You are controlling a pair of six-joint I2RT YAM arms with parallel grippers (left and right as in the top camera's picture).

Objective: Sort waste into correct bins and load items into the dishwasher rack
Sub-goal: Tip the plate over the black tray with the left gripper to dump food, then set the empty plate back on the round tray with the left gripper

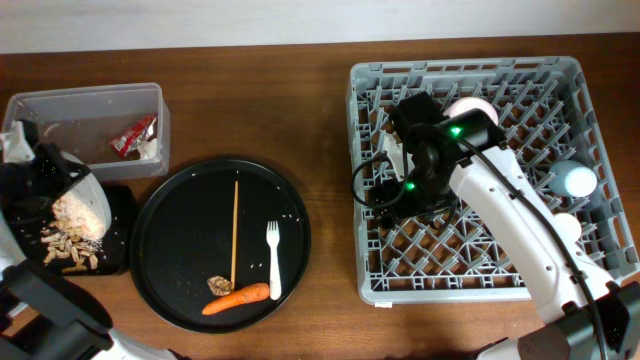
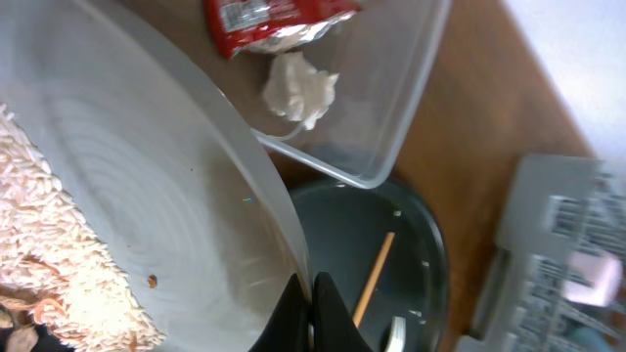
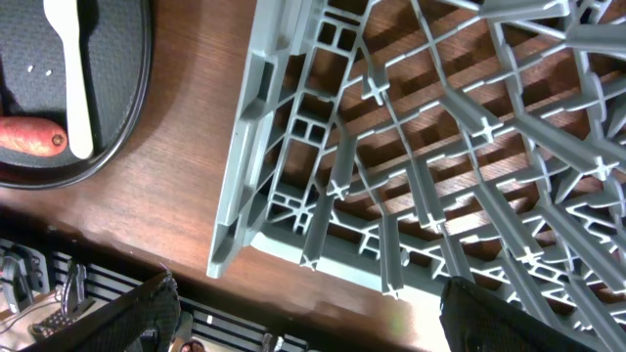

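One chopstick (image 1: 236, 230) lies far-to-near, tub (image 1: 70, 125) holds wrapper (image 1: 133, 136) and napkin (image 2: 298, 90), left fingers (image 2: 287, 318) pinch the plate (image 2: 176, 244), right fingers (image 3: 127, 318) spread wide.

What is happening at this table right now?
The left fingers pinch the rim of the white plate, which is tilted with beige food scraps on it above the shallow black tray. The red wrapper and napkin lie in the clear tub. The right fingers hang open and empty over the rack. Fork, chopstick and carrot lie on the round tray.
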